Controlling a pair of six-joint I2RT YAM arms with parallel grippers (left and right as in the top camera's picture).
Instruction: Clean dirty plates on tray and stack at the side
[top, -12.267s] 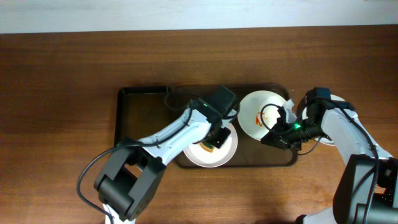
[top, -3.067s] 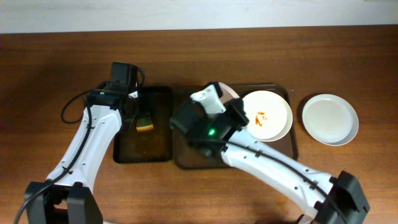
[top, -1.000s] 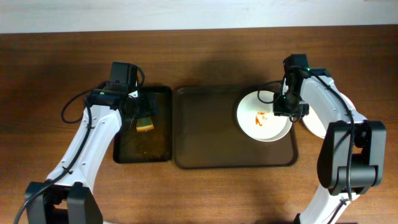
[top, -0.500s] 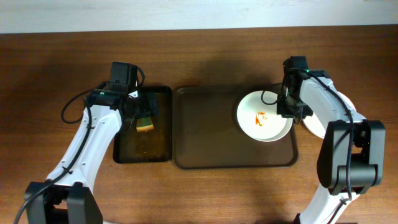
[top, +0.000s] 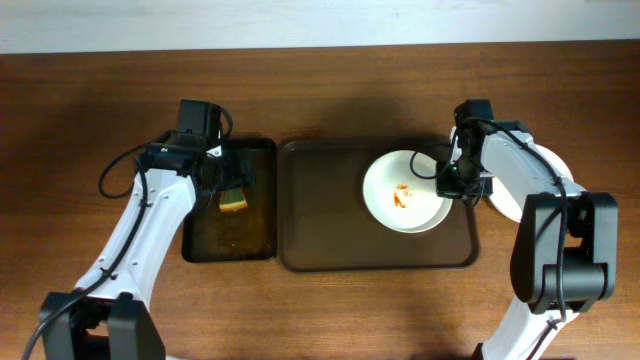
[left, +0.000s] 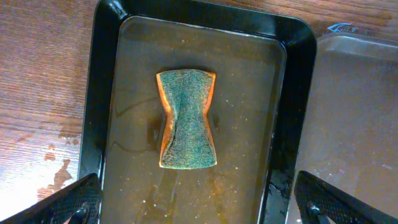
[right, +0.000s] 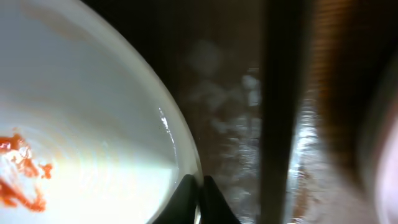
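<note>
A white dirty plate with a red smear lies on the brown tray, right of its middle. My right gripper is shut on the plate's right rim; in the right wrist view the two fingertips pinch the rim's edge. A clean white plate rests on the table right of the tray, mostly hidden under the right arm. My left gripper hangs open above a green and orange sponge, holding nothing.
The sponge lies in a black tray with wet streaks, left of the brown tray. The black tray's right wall nearly touches the brown tray's left edge. Bare wooden table surrounds both.
My right gripper has shut on the dirty plate's rim and slid the plate a little to the left across the tray. The left arm has moved the sponge from a plate to the black tray and let go of it.
</note>
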